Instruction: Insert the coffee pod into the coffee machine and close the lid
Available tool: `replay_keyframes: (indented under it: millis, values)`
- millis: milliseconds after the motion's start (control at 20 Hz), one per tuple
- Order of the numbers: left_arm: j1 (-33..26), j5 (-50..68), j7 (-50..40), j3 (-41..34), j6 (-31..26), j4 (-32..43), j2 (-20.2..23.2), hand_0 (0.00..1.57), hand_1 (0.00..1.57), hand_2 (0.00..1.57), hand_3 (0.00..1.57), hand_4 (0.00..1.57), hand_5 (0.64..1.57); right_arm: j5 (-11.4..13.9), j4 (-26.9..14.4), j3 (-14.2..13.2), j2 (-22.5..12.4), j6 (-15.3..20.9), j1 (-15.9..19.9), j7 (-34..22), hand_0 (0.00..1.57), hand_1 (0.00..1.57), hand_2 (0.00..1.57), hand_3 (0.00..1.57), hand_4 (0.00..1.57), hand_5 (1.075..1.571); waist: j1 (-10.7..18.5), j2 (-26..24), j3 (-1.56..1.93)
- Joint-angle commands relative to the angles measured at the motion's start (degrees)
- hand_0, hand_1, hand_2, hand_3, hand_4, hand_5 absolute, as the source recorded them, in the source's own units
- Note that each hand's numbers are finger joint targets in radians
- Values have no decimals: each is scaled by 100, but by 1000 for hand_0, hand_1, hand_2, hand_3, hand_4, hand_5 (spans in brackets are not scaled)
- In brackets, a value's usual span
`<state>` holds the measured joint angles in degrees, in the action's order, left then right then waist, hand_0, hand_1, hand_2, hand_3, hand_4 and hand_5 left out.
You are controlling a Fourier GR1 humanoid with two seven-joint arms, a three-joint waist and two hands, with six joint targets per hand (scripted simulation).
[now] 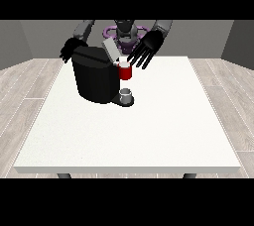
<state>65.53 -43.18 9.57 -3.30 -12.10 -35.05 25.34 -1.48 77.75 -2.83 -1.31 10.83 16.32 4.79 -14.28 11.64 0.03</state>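
Coffee machine point(94, 79), a bulky black box-shaped body, stands on the far left part of the large white table point(149, 131). Its grey flat lid point(111, 49) is raised and tilted up and back above the front of the machine. At the machine's right front sits a red cylindrical brew head point(126, 72), and a small white spot at its top may be the coffee pod, though I cannot tell for sure. Below the red part, a small grey cup point(126, 94) stands on the machine's dark base plate point(124, 102).

Just above and to the right of the red part hangs the black hand at the view's right point(148, 47), back towards the camera, its fingers spread wide and pointing down towards the machine's top; they hold nothing, and I cannot tell whether the fingertips touch the machine. The black hand at the view's left point(69, 50) shows behind the machine's upper left corner, partly hidden by it; how its fingers lie cannot be told.

Behind the table the robot's grey torso point(125, 34) rises, with grey wood-plank floor point(25, 91) around the table.
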Motion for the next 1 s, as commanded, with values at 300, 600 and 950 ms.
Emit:
replay_keyframes:
  millis: [300,600,950]
  values:
    - [-669,382,139,-375,-42,-68,-149,0,0,0,0,0,1571,-179,260,16,-4,-211,-682,87,0,0,0,0,398,1571,122,-683,-4]
    - [-1448,1912,371,-1500,-78,-90,-1199,0,0,0,0,261,1571,-98,153,-61,-164,-248,-1100,219,0,0,0,0,433,1571,808,-1625,-13]
    - [-2428,2285,585,-1573,-106,-286,-1770,0,0,0,0,0,1571,-346,481,-31,-608,-853,-1047,-409,0,0,0,0,257,1571,1378,-2495,-5]
